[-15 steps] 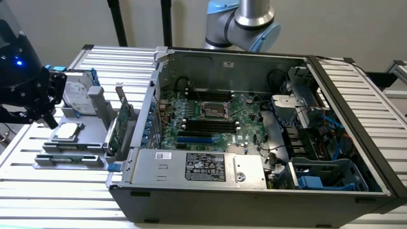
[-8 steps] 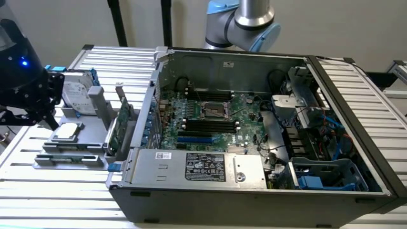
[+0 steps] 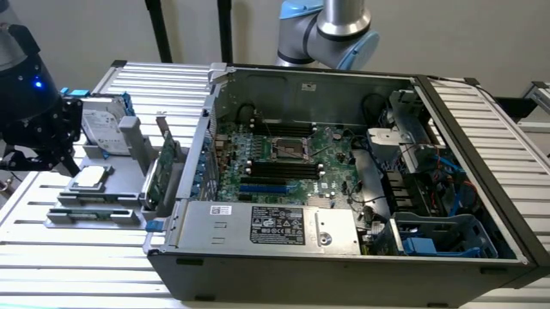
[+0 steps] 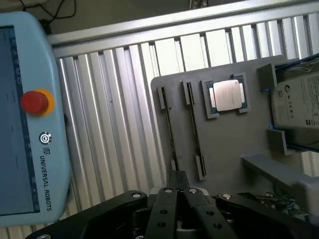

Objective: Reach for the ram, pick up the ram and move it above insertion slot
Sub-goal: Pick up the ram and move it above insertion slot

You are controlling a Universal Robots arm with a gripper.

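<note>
Two thin sticks stand on edge in the grey tray (image 4: 224, 144), and the ram (image 4: 169, 124) looks to be the one whose near end lies just beside the gripper (image 4: 177, 174). Its fingers (image 4: 164, 211) are pressed together with nothing between them, hovering over the tray. In the exterior view the tray sits at nine o'clock of the open computer case (image 3: 301, 277). The insertion slot (image 3: 284, 168), one of several black sockets on the board, lies near the case's middle, at about three o'clock from the tray. As I judge it, the reach is close to finished; the ram is not yet grasped or lifted and is well apart from the insertion slot, so most of the task is left
</note>
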